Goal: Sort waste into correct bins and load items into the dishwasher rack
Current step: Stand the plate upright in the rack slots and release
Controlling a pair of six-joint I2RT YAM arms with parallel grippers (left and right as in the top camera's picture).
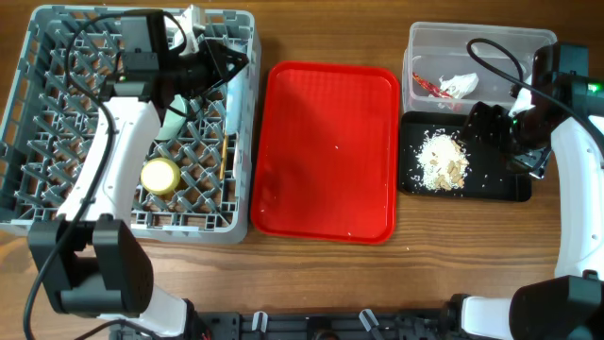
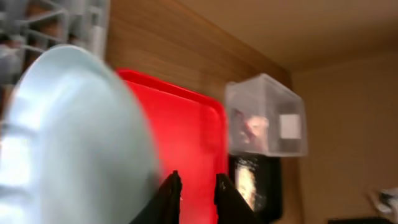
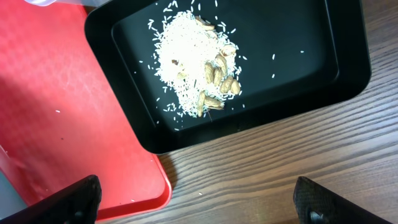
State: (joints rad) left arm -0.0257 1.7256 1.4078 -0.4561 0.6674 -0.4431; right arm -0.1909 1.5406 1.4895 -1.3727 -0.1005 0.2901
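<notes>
The grey dishwasher rack [image 1: 38,113] stands at the left and holds a yellow cup [image 1: 160,176], thin wooden chopsticks [image 1: 223,156] and a pale dish [image 1: 174,125] partly hidden under my left arm. My left gripper [image 1: 225,66] hovers over the rack's far right part, slightly open and empty. In the left wrist view, a blurred pale blue plate [image 2: 68,137] lies just left of the fingers [image 2: 196,190]. My right gripper [image 1: 489,123] is wide open and empty [image 3: 199,202] above the black tray [image 1: 505,187], which holds beige food scraps [image 1: 442,161] [image 3: 199,68]. The clear tub [image 1: 444,42] holds the red-and-white wrapper [image 1: 451,85].
A large red serving tray [image 1: 326,151] lies between the rack and the bins, with a few loose crumbs on it; it also shows in the right wrist view [image 3: 56,93]. Cables run over both arms. Bare wooden table [image 3: 280,162] lies in front of the black tray.
</notes>
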